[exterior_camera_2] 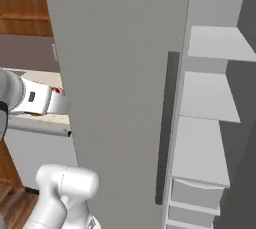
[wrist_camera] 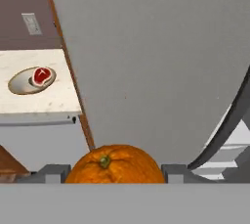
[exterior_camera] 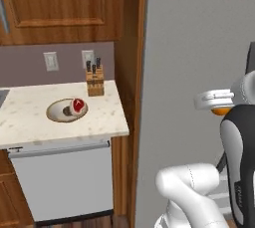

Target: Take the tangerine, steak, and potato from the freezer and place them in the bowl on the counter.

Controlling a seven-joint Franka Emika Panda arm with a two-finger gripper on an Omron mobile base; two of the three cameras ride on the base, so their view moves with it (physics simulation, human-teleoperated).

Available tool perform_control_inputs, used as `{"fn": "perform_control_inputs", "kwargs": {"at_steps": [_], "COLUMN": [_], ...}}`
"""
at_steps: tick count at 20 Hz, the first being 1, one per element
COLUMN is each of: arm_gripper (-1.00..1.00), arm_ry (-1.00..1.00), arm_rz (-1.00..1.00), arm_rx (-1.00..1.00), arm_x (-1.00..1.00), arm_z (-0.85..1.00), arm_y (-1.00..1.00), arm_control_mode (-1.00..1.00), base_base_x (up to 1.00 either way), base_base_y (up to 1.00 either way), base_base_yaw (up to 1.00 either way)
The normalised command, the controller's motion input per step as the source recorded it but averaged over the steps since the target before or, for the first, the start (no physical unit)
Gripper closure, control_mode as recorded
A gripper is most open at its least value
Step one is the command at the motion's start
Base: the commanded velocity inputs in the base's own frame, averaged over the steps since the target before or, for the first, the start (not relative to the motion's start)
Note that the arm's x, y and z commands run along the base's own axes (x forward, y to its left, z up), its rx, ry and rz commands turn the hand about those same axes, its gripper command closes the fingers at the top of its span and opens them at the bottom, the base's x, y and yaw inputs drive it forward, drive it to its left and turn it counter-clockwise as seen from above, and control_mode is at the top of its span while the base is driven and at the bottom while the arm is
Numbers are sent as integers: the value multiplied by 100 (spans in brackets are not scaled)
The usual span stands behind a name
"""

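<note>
My gripper is shut on the tangerine, a bright orange ball that sits between the two fingertips. In the left base view the tangerine peeks out under the white hand, in front of the fridge's closed grey door. The tan bowl stands on the beige counter to the left, with the red steak in it. A small dark lump beside the steak is too small to name. The freezer's pale shelves and the fridge's dark door handle lie to the right.
A knife block stands at the counter's back right corner, behind the bowl. A white dishwasher front sits below the counter. The closed fridge door stands between the counter and the shelves, close by the arm.
</note>
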Motion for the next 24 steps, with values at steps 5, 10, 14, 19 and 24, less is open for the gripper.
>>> {"fn": "perform_control_inputs", "kwargs": {"at_steps": [5, 10, 14, 19, 24], "arm_gripper": [100, 100, 100, 100, 100], "arm_ry": [0, 0, 0, 0, 0], "arm_rz": [0, 0, 0, 0, 0], "arm_rx": [0, 0, 0, 0, 0], "arm_x": [0, 0, 0, 0, 0], "arm_z": [0, 0, 0, 0, 0], "arm_y": [0, 0, 0, 0, 0], "arm_control_mode": [100, 100, 100, 100, 100], "base_base_x": [23, 34, 52, 56, 59], "base_base_y": [100, 97, 81, 42, 1], "base_base_yaw": [1, -1, -7, -14, -8]}}
